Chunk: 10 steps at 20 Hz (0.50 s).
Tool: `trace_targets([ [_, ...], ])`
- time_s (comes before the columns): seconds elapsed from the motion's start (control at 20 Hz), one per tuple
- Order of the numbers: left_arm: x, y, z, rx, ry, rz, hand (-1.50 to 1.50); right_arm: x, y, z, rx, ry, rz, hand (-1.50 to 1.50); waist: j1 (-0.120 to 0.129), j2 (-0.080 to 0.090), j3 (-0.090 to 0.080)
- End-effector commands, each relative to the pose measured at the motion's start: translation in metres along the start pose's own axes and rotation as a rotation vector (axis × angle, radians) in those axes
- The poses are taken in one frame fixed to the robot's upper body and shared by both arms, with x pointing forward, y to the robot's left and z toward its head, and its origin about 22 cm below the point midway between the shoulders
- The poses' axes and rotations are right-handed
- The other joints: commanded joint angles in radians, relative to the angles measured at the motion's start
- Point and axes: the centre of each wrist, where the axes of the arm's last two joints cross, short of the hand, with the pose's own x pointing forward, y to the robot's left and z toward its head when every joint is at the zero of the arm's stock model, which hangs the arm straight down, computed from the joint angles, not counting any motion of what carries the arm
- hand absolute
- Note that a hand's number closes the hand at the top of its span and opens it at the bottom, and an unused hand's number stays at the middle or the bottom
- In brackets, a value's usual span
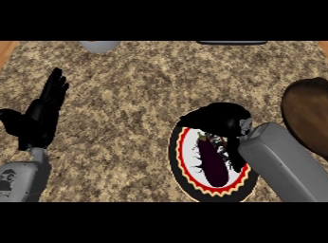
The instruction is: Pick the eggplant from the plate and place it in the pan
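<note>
1. A dark purple, elongated eggplant (212, 161) lies on a round white plate with a red and black patterned rim (187, 182), on the speckled brown granite desk (125, 95)
2. Its long axis runs nearly up and down the head view, slightly tilted, with the stem end toward the far side and the rounded end toward the near edge
3. The right hand (226, 121) hangs over the far end of the plate, fingers curled downward beside the eggplant; whether they grip it cannot be told
4. The left hand (44, 114) rests open at the left, fingers straight, holding nothing
5. A dark brown round pan (317, 118) sits at the right edge, well apart from the plate
</note>
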Motion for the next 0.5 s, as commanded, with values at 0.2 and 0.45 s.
trace_targets([
  [0.2,0.004,0.005,-0.007,0.011,0.008,0.005,0.00,0.006,0.025,-0.017,0.055,0.019,0.020,-1.50,-0.004,-0.001,0.000],
  [0.45,-0.001,-0.003,-0.006,0.026,0.010,-0.019,0.00,0.013,0.039,-0.041,0.057,0.044,0.065,-1.50,-0.002,0.000,0.000],
])
